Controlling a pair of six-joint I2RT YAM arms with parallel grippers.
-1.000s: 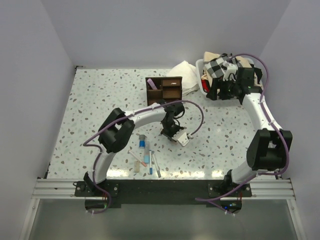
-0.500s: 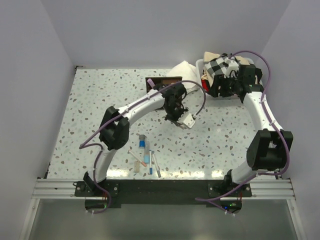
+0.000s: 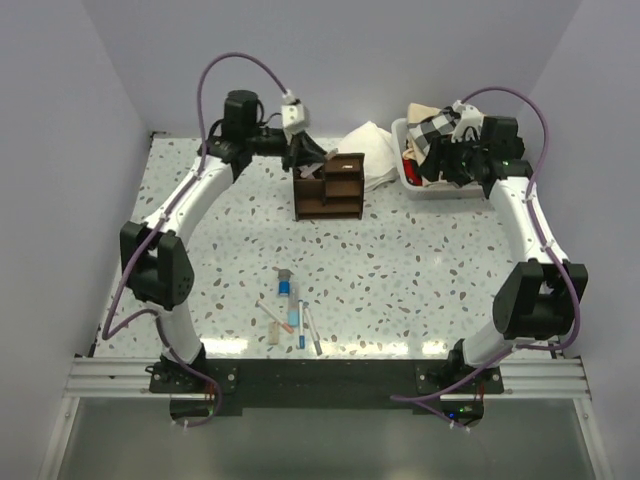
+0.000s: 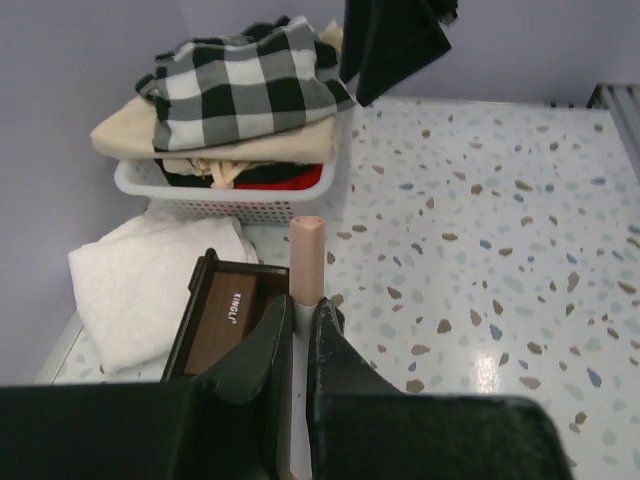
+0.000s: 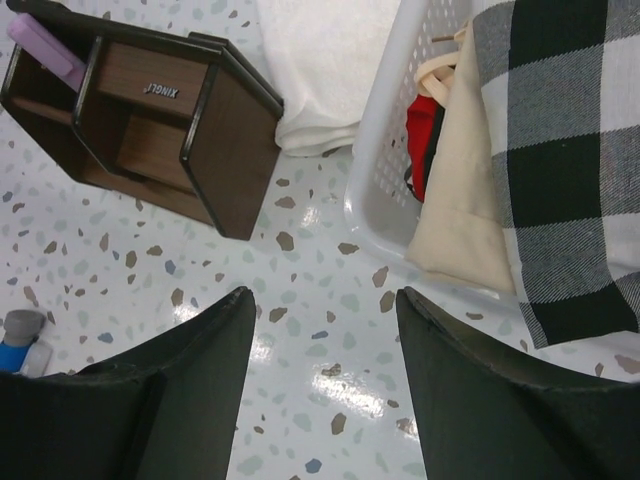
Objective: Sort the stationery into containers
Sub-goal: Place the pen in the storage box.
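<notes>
1. Nearest you, several pens (image 3: pixel 290 312) lie loose in a cluster on the table (image 3: pixel 420 270), well apart from the organizer. You have yet to sort these.
2. Mid-table, the brown organizer (image 3: pixel 328 187) stands with its open compartments facing up. One pink pen (image 5: pixel 45 45) already rests in a corner compartment, so count that one as done.
3. At the organizer's far left corner, your left gripper (image 4: pixel 302 310) is clamped on a beige stick (image 4: pixel 306 255). The stick lies slanted between the jaws, above the organizer and not yet released. Which compartment lies beneath it cannot be told.
4. To the right, your right gripper (image 5: pixel 322 300) hangs with its jaws apart and nothing between them, over bare table between the organizer and the white bin (image 3: pixel 440 192).
5. Farthest back, a folded white cloth (image 3: pixel 368 145) lies behind the organizer, and a checkered cloth (image 3: pixel 432 130) tops the bin. Neither belongs to the sorting.
6. Judged overall, you are early in the task: one piece placed, one in hand, the rest waiting.
</notes>
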